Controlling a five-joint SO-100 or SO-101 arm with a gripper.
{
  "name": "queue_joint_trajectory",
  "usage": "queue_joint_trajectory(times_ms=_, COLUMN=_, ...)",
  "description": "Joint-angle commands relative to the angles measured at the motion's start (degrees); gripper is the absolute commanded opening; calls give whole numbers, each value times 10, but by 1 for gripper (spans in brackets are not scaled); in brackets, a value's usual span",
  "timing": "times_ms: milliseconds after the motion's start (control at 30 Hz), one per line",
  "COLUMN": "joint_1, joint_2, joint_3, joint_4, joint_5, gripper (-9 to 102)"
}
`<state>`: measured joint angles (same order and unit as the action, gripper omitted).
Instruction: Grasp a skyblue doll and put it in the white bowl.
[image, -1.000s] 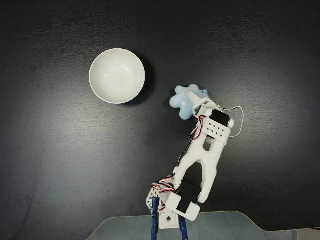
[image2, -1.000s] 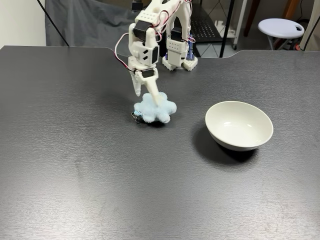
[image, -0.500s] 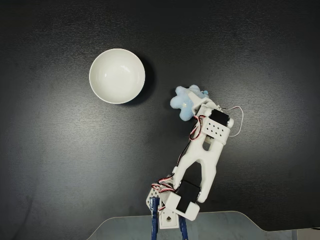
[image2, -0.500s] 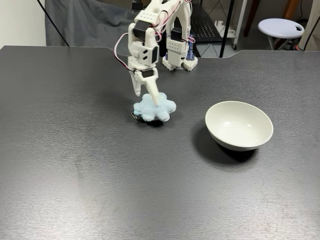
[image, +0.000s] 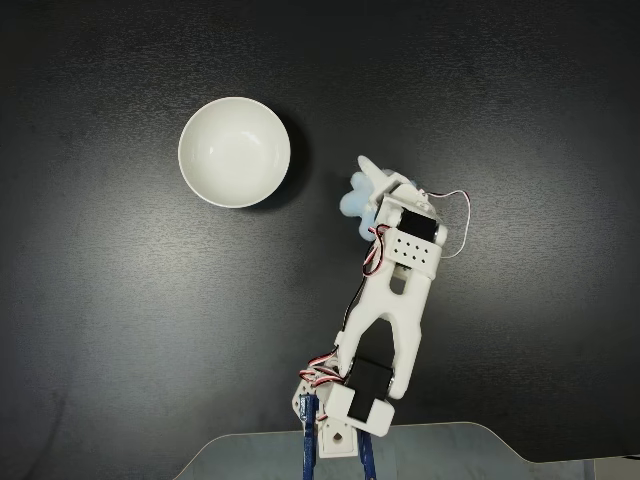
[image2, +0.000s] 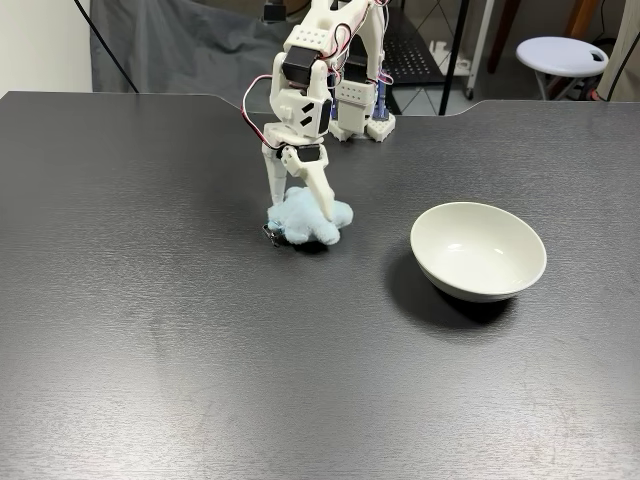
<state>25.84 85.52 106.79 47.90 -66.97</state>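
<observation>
The open jaws (image2: 300, 208) straddle the doll (image2: 305, 222), which sits on the bench (image2: 150, 330) well apart from the empty bowl (image2: 480, 275). Whether it is firmly gripped cannot be told; lifting, carrying and dropping remain.

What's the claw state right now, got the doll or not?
Claw: open around the skyblue doll, fingers on either side; the doll sits on the table. Firm grip cannot be told.

Fluffy skyblue doll (image2: 304, 221) beside white bowl (image2: 478, 249)
</observation>
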Motion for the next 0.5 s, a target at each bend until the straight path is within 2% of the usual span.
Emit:
queue_joint_trajectory(times_ms=0, joint_1=4, joint_2=-11, joint_3=-4, joint_4=-18, joint_5=7, gripper=59)
queue_joint_trajectory(times_ms=467, joint_1=1, joint_2=-26, joint_3=-4, joint_4=-16, joint_5=9, gripper=59)
